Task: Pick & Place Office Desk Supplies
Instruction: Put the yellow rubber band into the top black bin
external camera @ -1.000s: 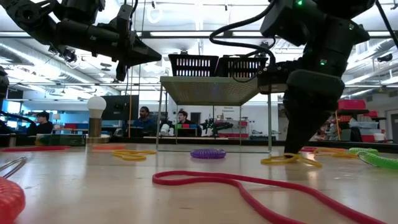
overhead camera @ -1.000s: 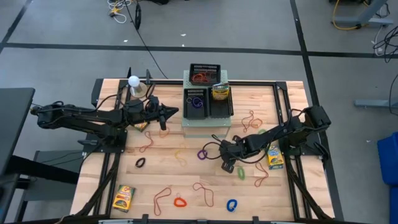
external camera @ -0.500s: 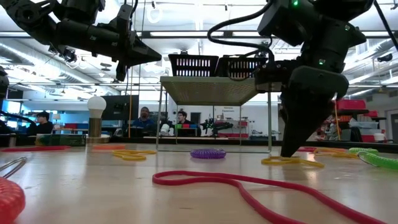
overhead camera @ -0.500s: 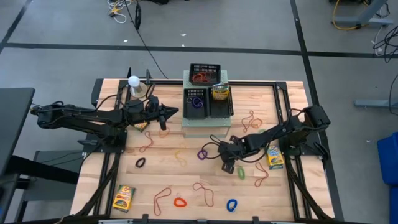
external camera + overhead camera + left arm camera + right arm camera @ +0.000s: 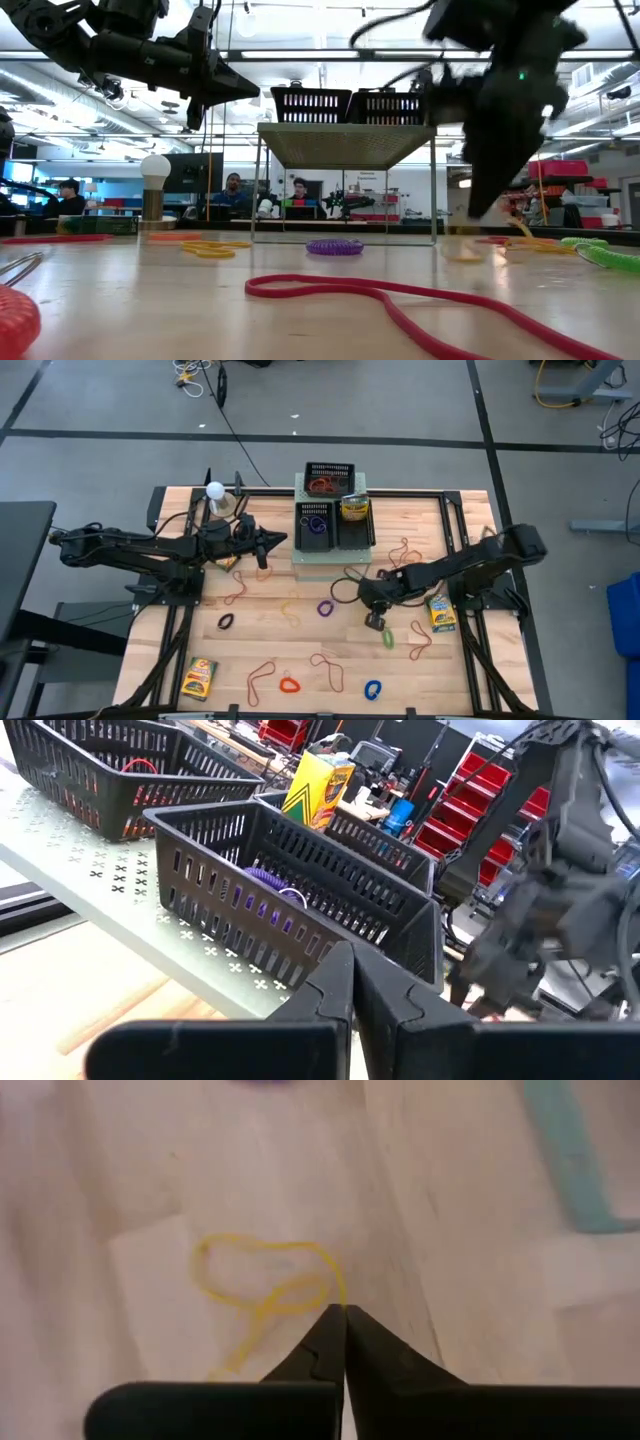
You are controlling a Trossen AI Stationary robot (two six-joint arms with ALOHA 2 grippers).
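The left gripper [image 5: 281, 540], fingers pressed together on nothing, hangs beside the black mesh trays [image 5: 334, 525] on the pale perforated box [image 5: 328, 556]. The right gripper [image 5: 345, 1312], pinched on a thin yellow rubber band [image 5: 262, 1283], hovers over the wooden table [image 5: 260, 635].

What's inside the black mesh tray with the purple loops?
In the black mesh tray, purple loops show through the slots; a pale ring beside them and part of the floor show too.

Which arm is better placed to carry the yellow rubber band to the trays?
The right one. Its claw is shut on the yellow rubber band, just lifted off the table. The left claw hangs shut and empty beside the trays.
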